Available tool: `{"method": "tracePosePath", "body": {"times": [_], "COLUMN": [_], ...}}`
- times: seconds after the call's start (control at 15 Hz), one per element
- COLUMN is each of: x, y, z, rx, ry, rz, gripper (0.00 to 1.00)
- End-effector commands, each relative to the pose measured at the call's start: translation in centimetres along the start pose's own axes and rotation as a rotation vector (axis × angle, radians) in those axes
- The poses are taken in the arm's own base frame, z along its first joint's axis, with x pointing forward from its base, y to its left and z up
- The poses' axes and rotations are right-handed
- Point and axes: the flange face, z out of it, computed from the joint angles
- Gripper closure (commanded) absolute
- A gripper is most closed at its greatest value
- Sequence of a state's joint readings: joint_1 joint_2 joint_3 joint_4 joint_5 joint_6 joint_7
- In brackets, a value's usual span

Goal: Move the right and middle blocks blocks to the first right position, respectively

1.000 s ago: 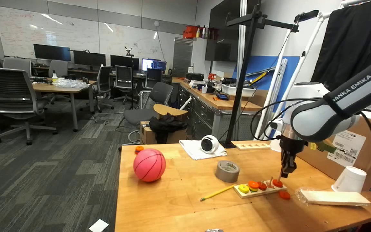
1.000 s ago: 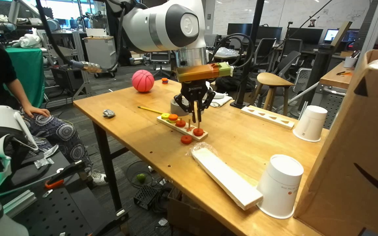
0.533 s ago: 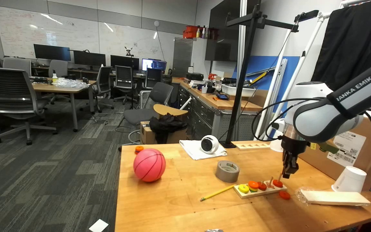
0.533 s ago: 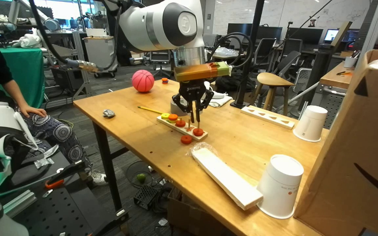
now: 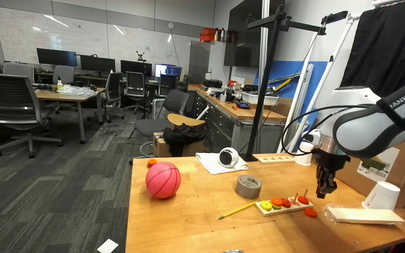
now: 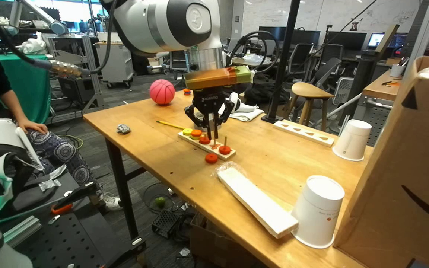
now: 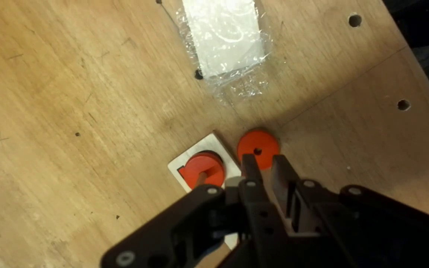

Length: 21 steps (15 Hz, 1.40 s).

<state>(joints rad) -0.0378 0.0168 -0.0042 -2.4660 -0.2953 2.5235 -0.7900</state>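
The blocks are small discs around a pale wooden pegboard. A red disc sits around the end peg, and a second red disc lies farther along the board. An orange disc and a yellow disc are at its far end. Loose on the table, beside the board, is another red disc. Which discs the words right and middle mean, I cannot tell. My gripper hangs over the loose disc's near edge in the wrist view, above the table. Its fingertips stand narrowly apart with nothing between them.
A plastic-wrapped white slab lies near the board, beside an upturned white cup. Grey tape, a yellow pencil and a big pink ball are on the table. A large cardboard box borders one side.
My gripper has moved away from the end peg, rightward in one exterior view and leftward in another, toward the loose red disc. The narrow gap between its fingers looks unchanged. The discs have not moved.
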Motion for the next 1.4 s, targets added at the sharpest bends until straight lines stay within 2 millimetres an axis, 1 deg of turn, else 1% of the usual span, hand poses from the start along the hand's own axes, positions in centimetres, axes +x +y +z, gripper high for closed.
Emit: {"method": "tracePosePath", "body": {"times": [0.0, 0.13, 0.2, 0.27, 0.4, 0.53, 0.6, 0.8, 0.93, 1.0, 1.07, 1.33], "x": [0.0, 0.5, 0.7, 0.9, 1.1, 1.1, 1.1, 1.2, 1.4, 1.6, 1.8, 2.4], "y": [-1.4, -1.5, -1.4, -1.4, -1.5, -1.6, -1.6, -1.5, -1.4, -1.4, -1.3, -0.8], "z": [-0.5, -0.2, -0.1, 0.1, 0.6, 1.2, 1.6, 2.5, 2.4, 2.2, 1.9, 0.2], "rx": [-0.017, -0.016, -0.017, -0.014, -0.003, 0.010, 0.017, 0.037, 0.046, 0.043, 0.030, -0.050], "ry": [0.018, 0.022, 0.025, 0.024, 0.019, 0.013, 0.010, -0.002, -0.011, -0.011, -0.012, -0.012], "rz": [-0.011, -0.015, -0.017, -0.019, -0.020, -0.017, -0.016, 0.003, 0.062, 0.095, 0.134, 0.298], "gripper": [0.82, 0.81, 0.79, 0.73, 0.53, 0.40, 0.36, 0.31, 0.35, 0.34, 0.35, 0.28]}}
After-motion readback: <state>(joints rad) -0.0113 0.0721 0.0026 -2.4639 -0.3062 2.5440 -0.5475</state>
